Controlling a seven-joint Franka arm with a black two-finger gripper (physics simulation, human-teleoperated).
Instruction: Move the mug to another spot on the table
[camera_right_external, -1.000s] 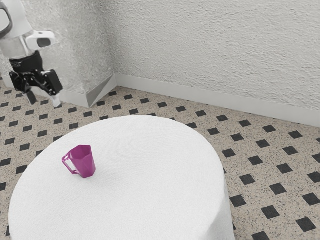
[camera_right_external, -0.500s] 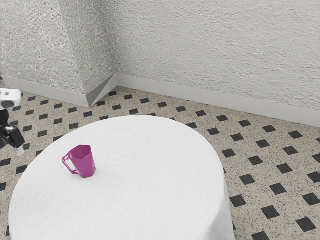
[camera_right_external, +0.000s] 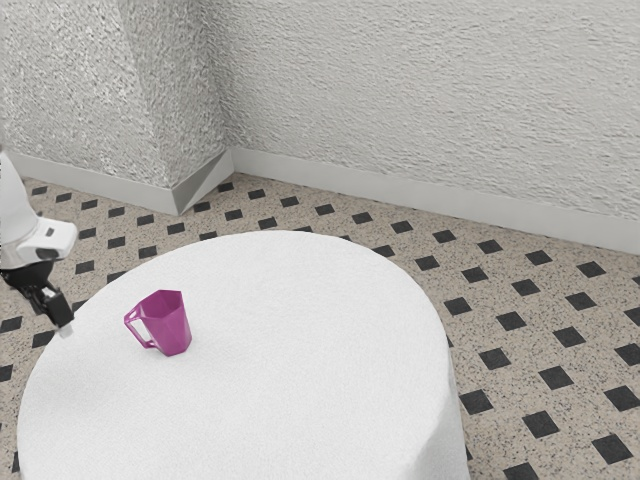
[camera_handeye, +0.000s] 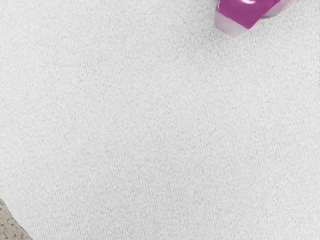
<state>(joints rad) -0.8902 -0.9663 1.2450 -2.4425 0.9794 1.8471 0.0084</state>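
- The arm has come down from the upper left of the exterior view. It now sits at the left edge, about halfway down. The mug has not moved at all.
- The gripper (camera_right_external: 55, 312) hangs at the far left of the exterior view, just past the table's rim. I cannot tell how far open it is. It holds nothing, because the mug is off to its right and not touching it.
- The pink mug (camera_right_external: 163, 322) stands up straight on the left part of the round white table (camera_right_external: 300, 330). Its handle points to the exterior view's left, toward the gripper.
- In the wrist view, the mug (camera_handeye: 245, 15) sits on the white table top (camera_handeye: 150, 125), near the hand but not under it.
- To the right, the table top is bare, and the checkered floor (camera_right_external: 520, 320) lies beyond it.
- I think the arm is at the reaching step, and the mug is not picked up yet.
- Next, the gripper should go to the right, get over the mug, go down and close on it.
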